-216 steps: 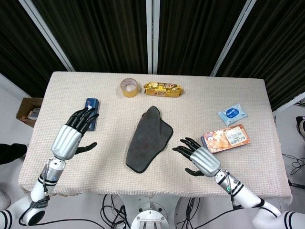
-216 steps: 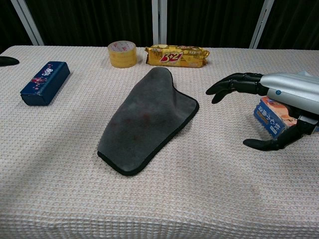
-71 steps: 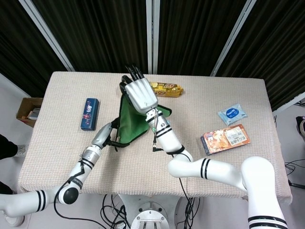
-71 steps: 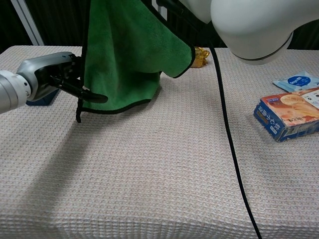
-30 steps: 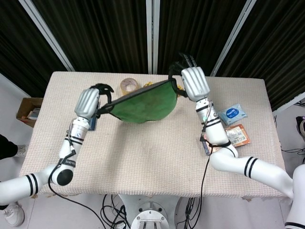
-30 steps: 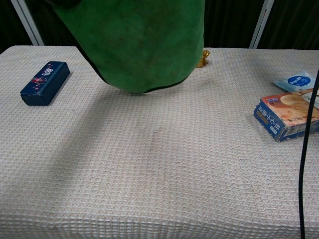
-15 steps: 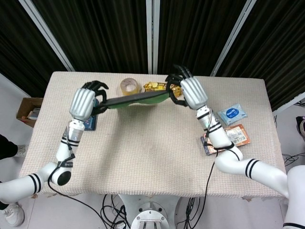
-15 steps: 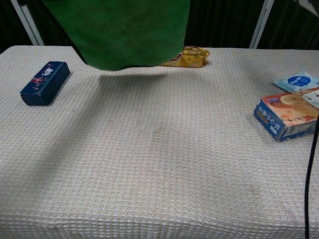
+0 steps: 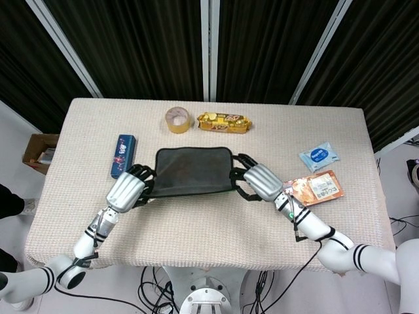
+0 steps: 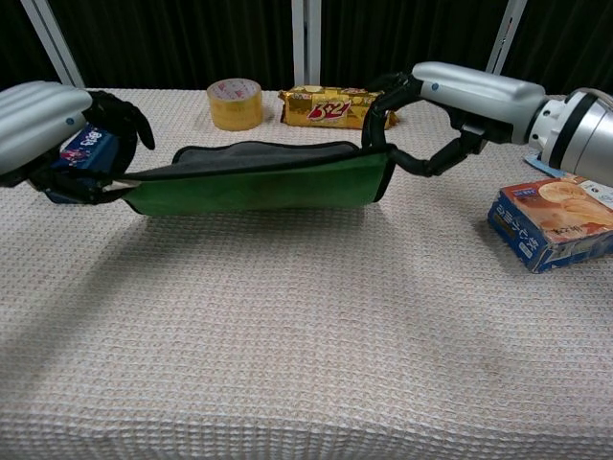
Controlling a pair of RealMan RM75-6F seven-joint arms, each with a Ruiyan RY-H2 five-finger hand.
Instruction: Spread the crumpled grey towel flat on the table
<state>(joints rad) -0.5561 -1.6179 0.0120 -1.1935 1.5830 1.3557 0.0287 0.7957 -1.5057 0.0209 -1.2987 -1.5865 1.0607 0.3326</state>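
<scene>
Lowering towel (image 9: 193,171) at frame centre, stretched taut just above desk (image 9: 196,229). Gripped by left hand (image 9: 126,190) and right hand (image 9: 260,181) at opposite edges. Next: set flat, let go.

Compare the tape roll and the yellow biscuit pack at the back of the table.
The tape roll is a round ring with an open middle; the biscuit pack is long and printed. The roll sits further left. The roll is pale yellow, the pack deeper gold. Both lie beyond the towel, untouched by either hand.

blue box (image 10: 91,149): mostly hidden behind left hand (image 10: 43,120) | tissue pack (image 10: 536,165): behind right arm
</scene>
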